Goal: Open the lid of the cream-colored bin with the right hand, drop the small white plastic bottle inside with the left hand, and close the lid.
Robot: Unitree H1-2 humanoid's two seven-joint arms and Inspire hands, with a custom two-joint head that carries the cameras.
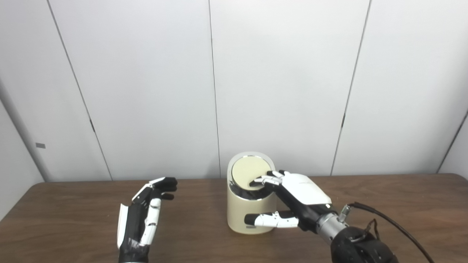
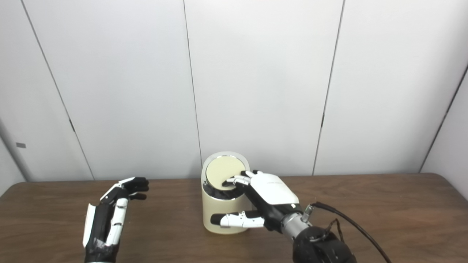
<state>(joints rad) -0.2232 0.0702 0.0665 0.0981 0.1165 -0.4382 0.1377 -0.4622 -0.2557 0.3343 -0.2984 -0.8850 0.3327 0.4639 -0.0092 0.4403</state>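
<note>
While the fingers sit on the lid, the scene reads as follows.

Right hand: the right hand reaches over the bin from the right. Its fingertips rest on the near edge of the lid, spread wide from the thumb, and its thumb lies straight across the front of the bin wall. It grips nothing; it presses and braces.

Lid: the lid, a cream disc in a shiny ring, looks tilted up at the back, with a dark gap showing under its near edge. Whether it is going up or coming down cannot be told.

Bin: the bin stands upright on the table, close to the back edge and near the wall.

Left hand: the left hand hovers well apart to the left, palm turned toward the bin, fingers extended and a little curled at the tips. It holds nothing.

Bottle: no small white bottle shows on the table or in either hand. It may be inside the bin, but that is only a guess.

Table: the table is dark wood.

Risk, slip: the fingertips touch only the smooth edge of the lid, so they could slide off and let it snap.

Risk, tipping: a push from above while the thumb drags the front wall could rock or shove the light bin toward the wall.

Risk, cable: the loose black cable at the right wrist could snag as the arm turns.
</note>
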